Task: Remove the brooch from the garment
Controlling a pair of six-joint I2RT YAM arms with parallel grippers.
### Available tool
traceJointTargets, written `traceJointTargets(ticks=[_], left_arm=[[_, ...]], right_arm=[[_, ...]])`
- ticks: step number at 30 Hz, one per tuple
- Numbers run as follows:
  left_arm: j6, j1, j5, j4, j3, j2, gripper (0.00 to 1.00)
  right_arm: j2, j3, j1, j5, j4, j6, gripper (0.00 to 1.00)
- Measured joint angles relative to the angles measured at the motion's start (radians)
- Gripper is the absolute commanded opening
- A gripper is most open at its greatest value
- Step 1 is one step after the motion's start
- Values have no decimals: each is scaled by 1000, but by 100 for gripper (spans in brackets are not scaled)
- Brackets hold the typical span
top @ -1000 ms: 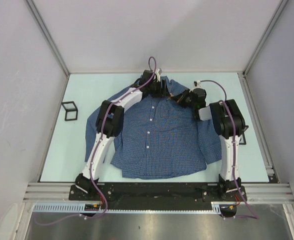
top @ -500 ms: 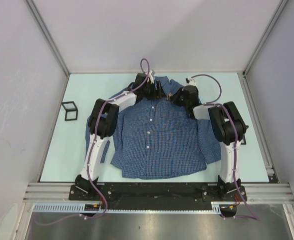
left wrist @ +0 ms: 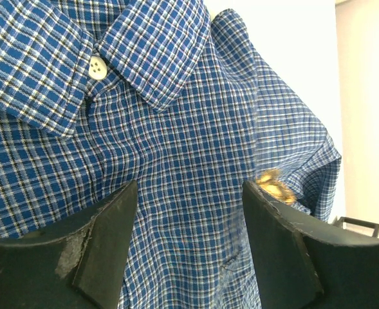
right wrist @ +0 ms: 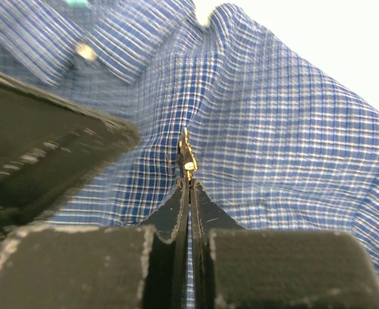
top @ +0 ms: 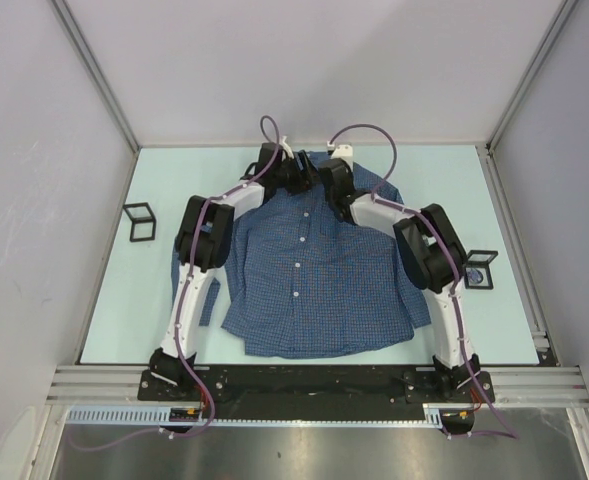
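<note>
The brooch (right wrist: 186,156), a small gold ornament, sits on the chest of the shirt (right wrist: 292,129) just below the collar, on the side nearer the right arm. In the right wrist view it stands edge-on, rising straight out of the tips of the right gripper (right wrist: 189,183). The gripper's two fingers are pressed together with no gap and pinch the brooch's lower edge. The checked cloth around it is drawn up into a small ridge. Whether the brooch is fastened to the cloth cannot be told.

In the left wrist view the brooch shows as a gold speck just over the tip of one finger of the left gripper (left wrist: 189,190). That gripper is spread wide and holds nothing. Its dark fingers (left wrist: 105,248) sit low over the shirt front, one on each side of a stretch of cloth, and whether they touch it cannot be told. Beyond them lies the collar (left wrist: 157,58), closed with a white button (left wrist: 98,67).

From above, the shirt lies front up and buttoned on the pale table (top: 154,300), collar toward the far side, sleeves down along its sides. Both arms reach over it and meet at the collar, the two grippers just beside each other. The brooch is too small to pick out there. An open, hinged black frame stands on the table left of the shirt. A second hinged frame (top: 482,270) stands near the right arm's elbow.
</note>
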Motion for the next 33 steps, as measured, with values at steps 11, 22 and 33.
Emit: traceJointTargets(ticks=[11, 22, 33], left_arm=[[12, 19, 49, -43, 64, 31, 72], [124, 23, 69, -128, 70, -3, 74], [81, 4, 72, -68, -471, -724, 72]], right_arm=[[61, 37, 14, 187, -126, -163, 0], [-43, -10, 5, 183, -161, -228, 0], [-612, -244, -96, -314, -264, -57, 0]])
